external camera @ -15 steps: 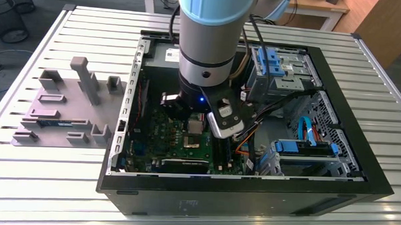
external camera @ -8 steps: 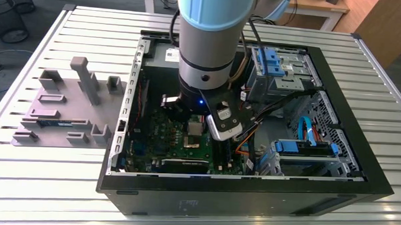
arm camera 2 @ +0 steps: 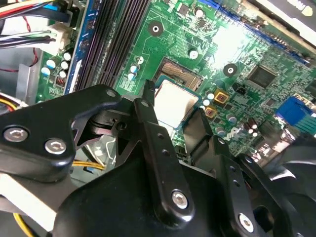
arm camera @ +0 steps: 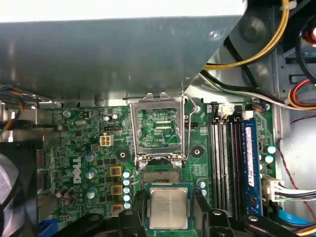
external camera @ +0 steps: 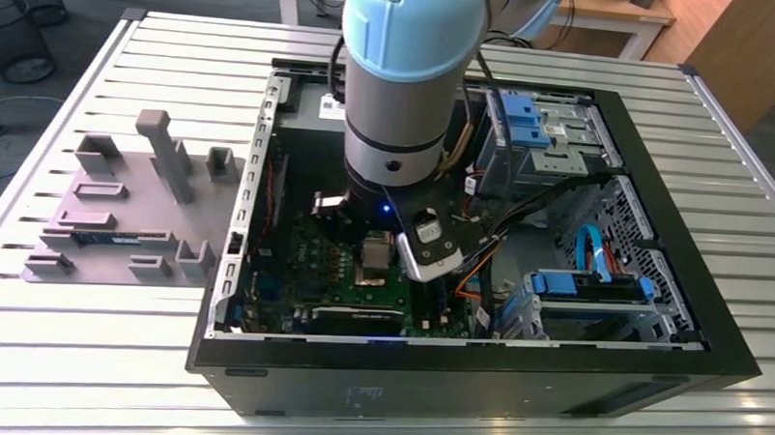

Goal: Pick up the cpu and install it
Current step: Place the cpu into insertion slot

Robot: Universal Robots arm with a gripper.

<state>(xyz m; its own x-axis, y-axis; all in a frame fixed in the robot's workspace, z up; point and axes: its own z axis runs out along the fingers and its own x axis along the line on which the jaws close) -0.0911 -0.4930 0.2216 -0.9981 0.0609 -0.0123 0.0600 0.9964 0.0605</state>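
cpu (arm camera: 169,207), silver-grey sq chip, flat, gripped btw jaws

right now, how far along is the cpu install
Done: the cpu is picked up, clamped in the gripper over the green board. In hand: it hangs near the socket, whose metal frame stands open. Left: the cpu is not yet seated in the socket.

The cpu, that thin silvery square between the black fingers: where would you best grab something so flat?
By two opposite side edges, coming straight down from above. The cpu sits level with its metal top up, so only its thin edges offer grip; the gripper pinches it that way, a finger on each side.
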